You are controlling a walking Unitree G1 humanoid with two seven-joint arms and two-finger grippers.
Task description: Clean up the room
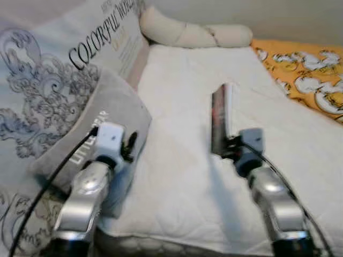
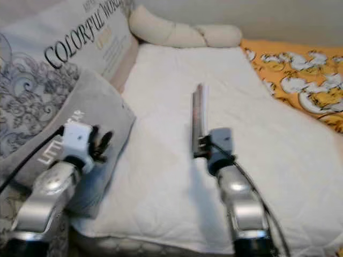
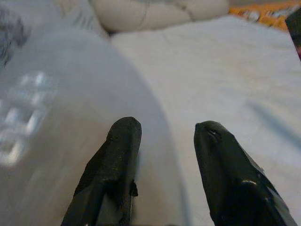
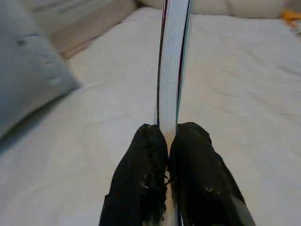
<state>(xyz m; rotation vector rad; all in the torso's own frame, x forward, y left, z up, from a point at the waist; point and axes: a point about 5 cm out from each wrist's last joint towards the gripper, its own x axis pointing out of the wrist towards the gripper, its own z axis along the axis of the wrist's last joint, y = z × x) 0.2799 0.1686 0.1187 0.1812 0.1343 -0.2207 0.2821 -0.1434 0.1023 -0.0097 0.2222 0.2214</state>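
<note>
- We hold a thin book [image 4: 172, 56] in our right gripper [image 4: 167, 141], the two black fingers pressed together on its lower end; it stands on edge, pointing up the centre of the head views, above the white quilt [image 1: 182, 176].
- Our left gripper [image 3: 164, 136] hovers at the lower left of the frame, fingers apart with nothing between them, over the edge of a grey cushion [image 1: 115, 107] (white lettering on it, too blurred to read in full).
- Counted: one book, one grey cushion, one large pillow [image 1: 48, 69] printed with "COLORFUL" and grey scrollwork in the upper left, and one cream knotted bolster [image 1: 187, 32] along the top of the frame.
- The grey cushion leans against the printed pillow and overlaps the quilt's left edge.
- The surface is a bed: the white quilt fills the middle, and an orange cover [image 1: 305, 75] with white cartoon figures lies at the upper right.
- A pale wall [image 1: 278, 19] runs behind the bolster.
</note>
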